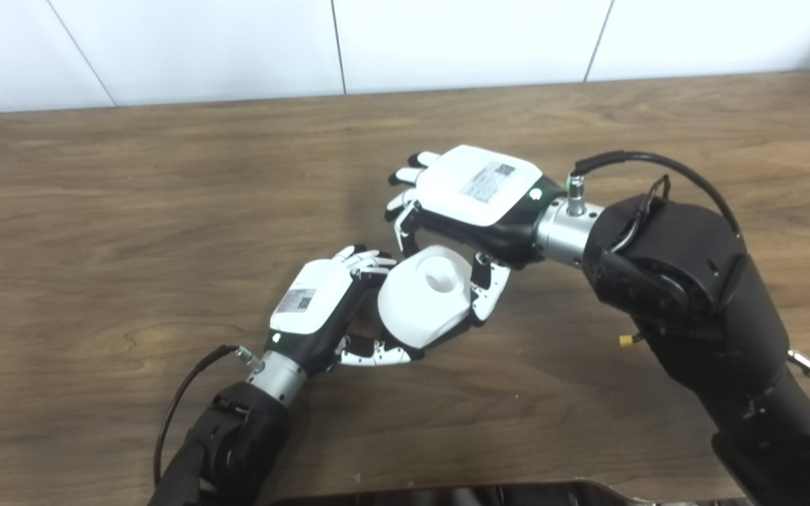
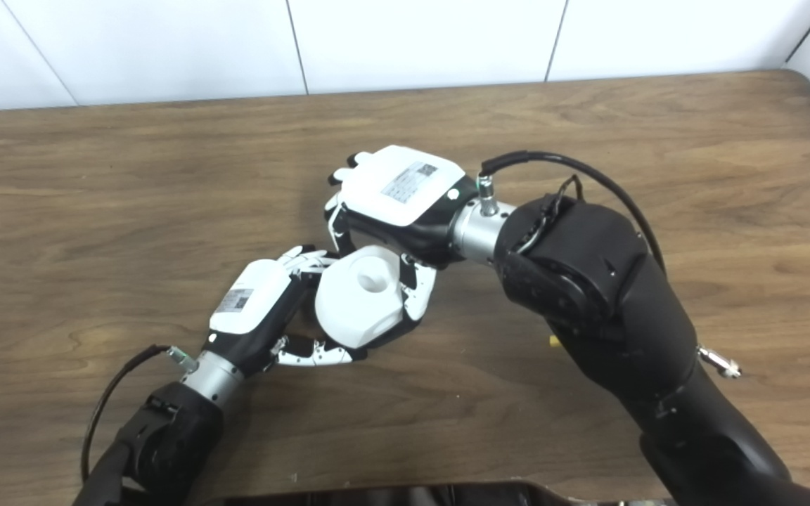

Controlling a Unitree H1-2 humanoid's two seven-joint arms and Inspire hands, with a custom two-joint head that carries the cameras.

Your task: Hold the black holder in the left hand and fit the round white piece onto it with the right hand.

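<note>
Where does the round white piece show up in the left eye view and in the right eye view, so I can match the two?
Left eye view: the round white piece sits just right of picture centre, between the two hands.
Right eye view: the same piece sits left of centre, again between the hands.
Shared landmark: the round hollow in its top face; the right hand hangs just above and behind it in both.

**Holder mostly hidden**

Black holder can't be made out: round white piece (image 1: pixel 425 295) covers it, left hand (image 1: pixel 313 302) wraps the rest. Right hand (image 1: pixel 472 193) palm side hidden above the piece. Both forearms cut off at bottom edge.
</note>
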